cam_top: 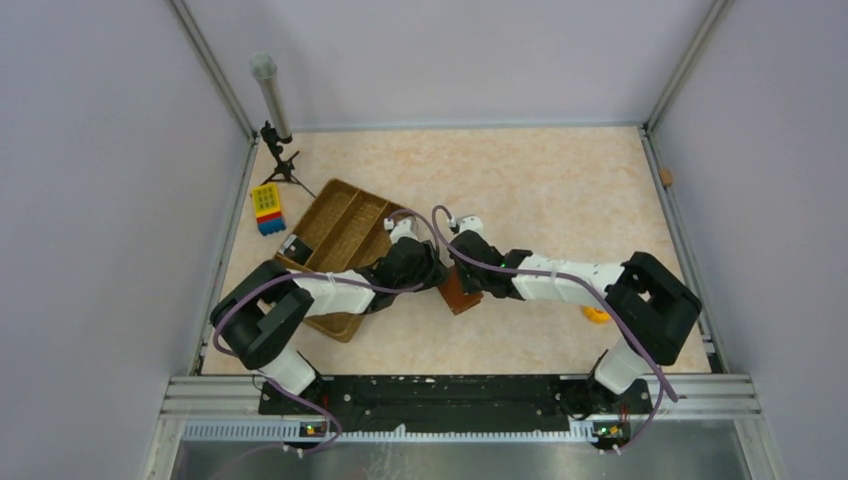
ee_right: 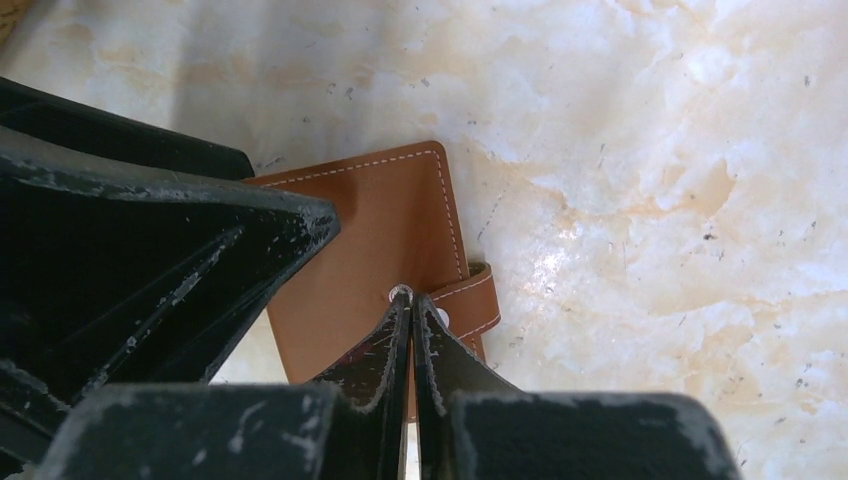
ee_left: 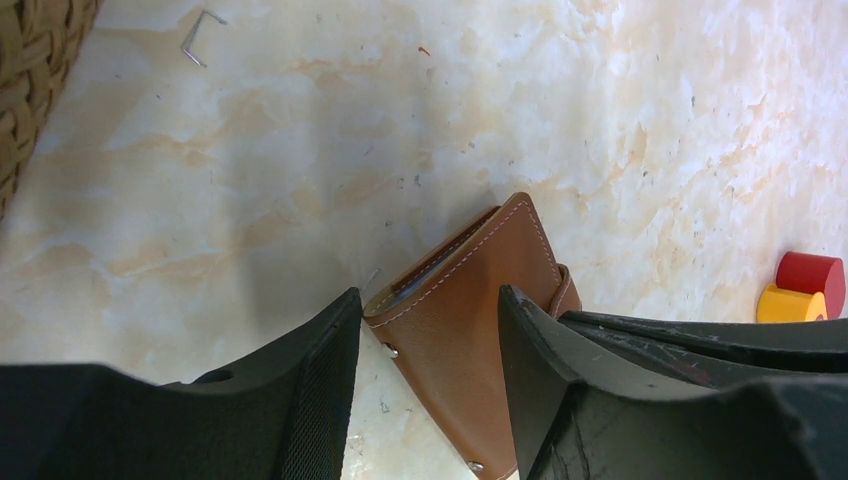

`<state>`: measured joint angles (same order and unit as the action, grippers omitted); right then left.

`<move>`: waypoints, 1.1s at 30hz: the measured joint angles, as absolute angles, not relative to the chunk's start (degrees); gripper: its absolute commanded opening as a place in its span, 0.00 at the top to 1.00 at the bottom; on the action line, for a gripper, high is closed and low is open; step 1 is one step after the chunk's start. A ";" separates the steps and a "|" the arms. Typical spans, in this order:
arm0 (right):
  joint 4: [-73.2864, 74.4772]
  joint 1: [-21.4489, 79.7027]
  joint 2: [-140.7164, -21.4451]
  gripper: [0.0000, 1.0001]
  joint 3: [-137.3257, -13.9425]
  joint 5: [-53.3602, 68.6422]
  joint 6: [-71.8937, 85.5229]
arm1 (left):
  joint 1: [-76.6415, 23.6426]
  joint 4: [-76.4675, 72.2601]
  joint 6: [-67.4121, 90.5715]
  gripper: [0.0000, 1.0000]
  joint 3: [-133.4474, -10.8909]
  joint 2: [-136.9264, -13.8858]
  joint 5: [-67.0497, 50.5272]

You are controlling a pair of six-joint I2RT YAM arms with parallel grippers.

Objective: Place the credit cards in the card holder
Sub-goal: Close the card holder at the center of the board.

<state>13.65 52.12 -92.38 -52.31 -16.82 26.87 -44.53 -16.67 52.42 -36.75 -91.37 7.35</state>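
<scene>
The card holder (one only, brown with pale stitching) is lying on the marbled table near its middle, just beside the near right corner of the woven compartmented tray. A thin bluish-grey sliver, seemingly the edge of a credit card, is showing in its mouth; how many cards are sitting inside cannot be told.

The right gripper is bearing on the holder with its fingers pressed together, tips at the metal snap where the strap is wrapping round the holder's edge. The left gripper is straddling the holder, jaws apart, one finger touching a corner and the other covering the opposite edge (whether it is actually squeezing cannot be told). The two grippers are crowding each other over the holder.

Beyond the holder's far and right edges, the table is stretching wide toward the frame rails. A red cylinder and a yellow block are sitting together well to the right. At the far left, one yellow-and-blue button block is lying near one small tripod carrying a grey tube.
</scene>
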 measured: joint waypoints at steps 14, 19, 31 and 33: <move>9.39 52.12 -91.11 1.00 -50.15 -16.32 28.75 | -47.03 -9.45 53.76 0.40 -34.61 -85.60 10.02; 8.34 52.12 -90.76 1.00 -48.95 -15.81 29.36 | -47.16 -8.10 54.68 0.43 -32.56 -83.02 10.11; 4.95 52.12 -89.52 1.00 -46.65 -15.11 31.59 | -48.16 -11.11 56.60 0.56 -32.60 -85.25 8.54; 4.51 52.12 -89.32 1.00 -46.35 -15.14 31.79 | -48.34 -11.62 56.69 0.58 -32.88 -85.95 8.56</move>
